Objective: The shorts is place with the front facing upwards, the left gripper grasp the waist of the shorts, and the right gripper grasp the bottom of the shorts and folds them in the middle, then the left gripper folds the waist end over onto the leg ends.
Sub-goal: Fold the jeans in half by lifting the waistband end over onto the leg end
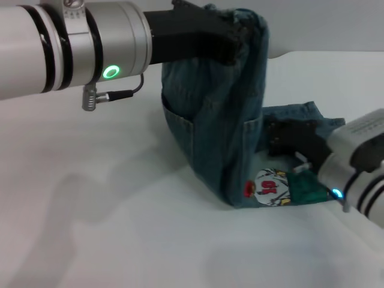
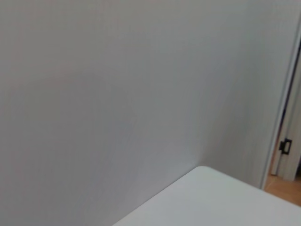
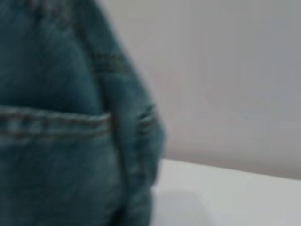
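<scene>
The blue denim shorts (image 1: 222, 120) hang in a tall fold, lifted high off the white table (image 1: 120, 228). My left gripper (image 1: 231, 42) is shut on the waist end at the top of the head view. The leg ends (image 1: 273, 189), with the cartoon patch, lie on the table at the right. My right gripper (image 1: 288, 141) rests low on the denim by the leg ends; its fingers are shut. The right wrist view shows close denim with stitched seams (image 3: 61, 127). Only wall, a table corner (image 2: 211, 197), a door edge and some floor appear in the left wrist view.
The white table stretches to the left and front of the shorts. A pale wall (image 2: 117, 94) stands behind it, with a door edge (image 2: 284, 146) and bare floor at the far side.
</scene>
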Robot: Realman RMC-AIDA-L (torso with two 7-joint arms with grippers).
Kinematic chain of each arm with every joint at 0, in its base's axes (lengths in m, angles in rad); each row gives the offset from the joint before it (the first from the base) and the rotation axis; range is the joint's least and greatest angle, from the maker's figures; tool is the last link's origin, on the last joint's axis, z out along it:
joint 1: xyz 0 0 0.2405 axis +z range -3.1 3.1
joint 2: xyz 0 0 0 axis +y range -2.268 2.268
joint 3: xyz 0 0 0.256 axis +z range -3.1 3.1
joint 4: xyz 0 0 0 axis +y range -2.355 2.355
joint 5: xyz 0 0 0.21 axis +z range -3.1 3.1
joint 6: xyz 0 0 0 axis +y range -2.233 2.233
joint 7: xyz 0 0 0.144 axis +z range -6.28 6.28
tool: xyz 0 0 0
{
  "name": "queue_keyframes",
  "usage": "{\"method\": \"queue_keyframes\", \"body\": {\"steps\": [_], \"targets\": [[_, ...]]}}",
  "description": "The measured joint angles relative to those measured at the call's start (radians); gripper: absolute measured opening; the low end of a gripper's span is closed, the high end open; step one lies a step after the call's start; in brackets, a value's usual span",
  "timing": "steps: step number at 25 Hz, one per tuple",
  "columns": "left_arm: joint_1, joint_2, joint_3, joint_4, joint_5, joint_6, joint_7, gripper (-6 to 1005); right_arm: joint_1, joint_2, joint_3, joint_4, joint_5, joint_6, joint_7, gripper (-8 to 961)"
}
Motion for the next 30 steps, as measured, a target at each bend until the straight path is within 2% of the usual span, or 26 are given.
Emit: {"method": "queue_keyframes", "body": {"steps": [1, 2, 6, 12, 16, 23, 30], "targets": [[-0.006, -0.001, 0.003, -0.006, -0.012, 0.001, 0.008, 50, 0.044, 0.001, -0.035, -0.028, 0.002, -0.001, 0.038, 0], [-0.006, -0.001, 0.003, -0.006, -0.012, 0.001, 0.008, 51, 0.044, 0.001, -0.035, -0.028, 0.002, -0.001, 0.038, 0], [-0.024, -0.002, 0.021, -0.018, -0.082, 0.023, 0.059, 53, 0.124, 0.002, -0.107, -0.06, 0.016, -0.028, 0.1, 0], [-0.059, -0.003, 0.041, -0.005, -0.095, 0.043, 0.073, 56, 0.245, 0.004, -0.286, -0.059, 0.148, -0.133, 0.117, 0], [-0.075, -0.003, 0.048, 0.015, -0.095, 0.05, 0.074, 59, 0.292, 0.004, -0.361, -0.051, 0.208, -0.158, 0.122, 0], [-0.085, -0.002, 0.053, 0.039, -0.095, 0.053, 0.075, 63, 0.296, 0.004, -0.354, -0.054, 0.223, -0.179, 0.118, 0], [-0.07, -0.001, 0.053, 0.045, -0.11, 0.053, 0.09, 67, 0.229, 0.003, -0.241, -0.106, 0.236, -0.163, 0.07, 0]]}}
